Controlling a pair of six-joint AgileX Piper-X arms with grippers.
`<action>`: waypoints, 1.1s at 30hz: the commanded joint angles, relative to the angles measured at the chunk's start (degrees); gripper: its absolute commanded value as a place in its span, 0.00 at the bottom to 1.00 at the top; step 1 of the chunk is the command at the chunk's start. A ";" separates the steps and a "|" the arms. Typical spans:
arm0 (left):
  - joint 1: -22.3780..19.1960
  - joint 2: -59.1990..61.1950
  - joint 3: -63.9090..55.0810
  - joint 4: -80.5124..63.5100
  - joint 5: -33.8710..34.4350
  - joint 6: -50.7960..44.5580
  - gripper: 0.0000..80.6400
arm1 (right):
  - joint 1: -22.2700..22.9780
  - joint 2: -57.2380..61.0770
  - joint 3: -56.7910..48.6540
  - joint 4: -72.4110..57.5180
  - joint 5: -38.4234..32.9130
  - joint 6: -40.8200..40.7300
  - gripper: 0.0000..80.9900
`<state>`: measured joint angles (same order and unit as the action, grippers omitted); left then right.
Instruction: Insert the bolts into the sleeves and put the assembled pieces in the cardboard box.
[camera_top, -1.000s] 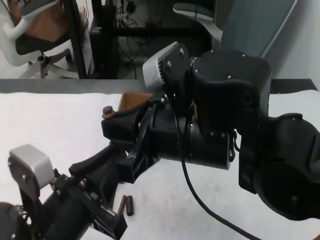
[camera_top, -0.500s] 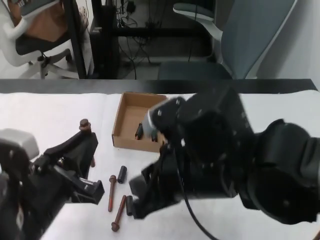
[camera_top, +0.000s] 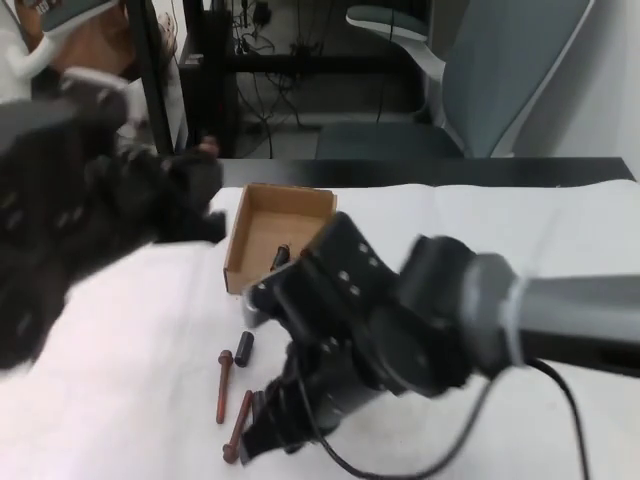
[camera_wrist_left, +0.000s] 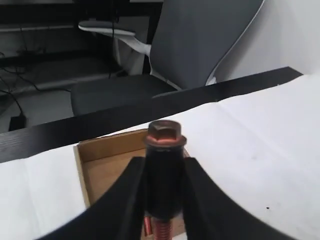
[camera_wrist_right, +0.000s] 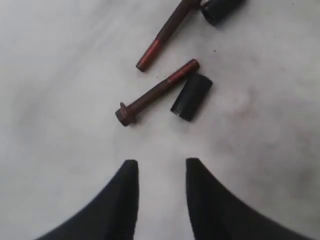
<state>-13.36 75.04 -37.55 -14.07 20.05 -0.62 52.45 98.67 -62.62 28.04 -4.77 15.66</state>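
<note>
Assembled piece: copper-coloured bolt (camera_wrist_left: 162, 132), hex head up, seated in a black sleeve (camera_wrist_left: 162, 192), threads showing below. It stands upright, pinched between the fingers of the left gripper (camera_wrist_left: 164, 170), held off the bench beside the cardboard box (camera_wrist_left: 81, 167).
Left arm (camera_top: 90, 200): raised, at the bench's left.
Right gripper (camera_wrist_right: 157, 192): fingers spread, nothing between them, pointing down at the white cloth (camera_wrist_right: 60, 100).
Right wrist view adds: loose bolt (camera_wrist_right: 157, 92) with loose sleeve (camera_wrist_right: 191, 96) just beside its threaded end; second bolt (camera_wrist_right: 162, 35) and second sleeve (camera_wrist_right: 220, 7) farther off.
High view adds: dark piece (camera_top: 280, 257) lying inside the box.
</note>
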 joint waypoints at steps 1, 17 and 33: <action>0.05 6.46 -5.63 0.68 1.07 -0.57 0.02 | -0.04 1.96 -3.67 1.67 1.88 -1.16 0.38; 0.05 32.11 -25.11 0.94 8.91 -2.00 0.01 | -0.11 13.84 -7.76 -0.02 4.77 -4.06 0.38; 0.05 34.92 -26.96 -0.38 10.48 -7.10 0.84 | -0.67 16.12 -16.96 4.18 4.77 -1.53 0.38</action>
<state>-13.36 110.26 -63.98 -13.06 30.09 -5.65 52.26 113.65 -78.33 30.33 -0.86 13.60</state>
